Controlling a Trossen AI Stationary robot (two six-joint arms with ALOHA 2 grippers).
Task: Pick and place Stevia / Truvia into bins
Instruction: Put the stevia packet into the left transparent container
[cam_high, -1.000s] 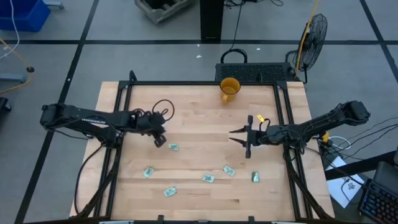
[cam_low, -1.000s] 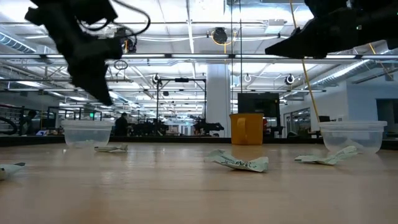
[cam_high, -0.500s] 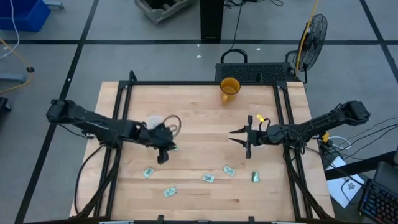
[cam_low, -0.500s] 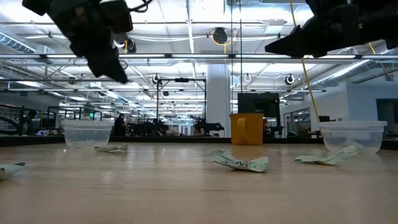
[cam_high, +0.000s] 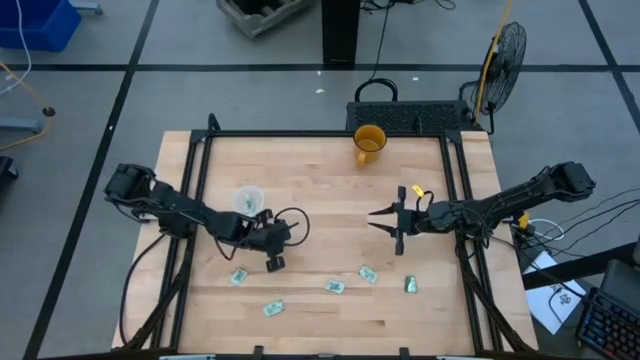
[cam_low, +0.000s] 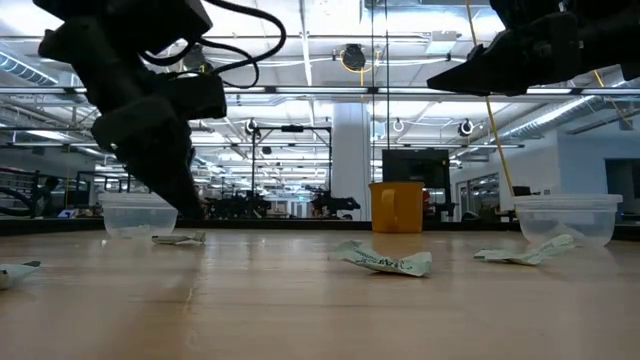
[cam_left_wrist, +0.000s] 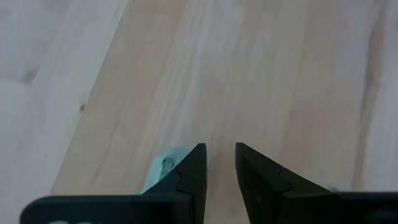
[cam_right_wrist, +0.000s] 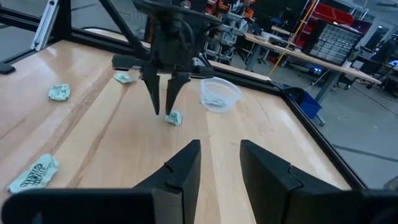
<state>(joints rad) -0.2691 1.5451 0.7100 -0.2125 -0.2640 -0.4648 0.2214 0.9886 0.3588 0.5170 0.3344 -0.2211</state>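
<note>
While high view hides it, wrist view shows left tool (cam_left_wrist: 217, 163) slightly parted, empty, beside packet (cam_left_wrist: 163, 169).

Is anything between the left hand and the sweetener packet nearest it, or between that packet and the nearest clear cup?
Nothing visible. The left hand points down with open fingers right beside the pale green paper packet, which lies just outside one fingertip. Only bare wooden table lies between that packet and the small round clear plastic cup.
</note>
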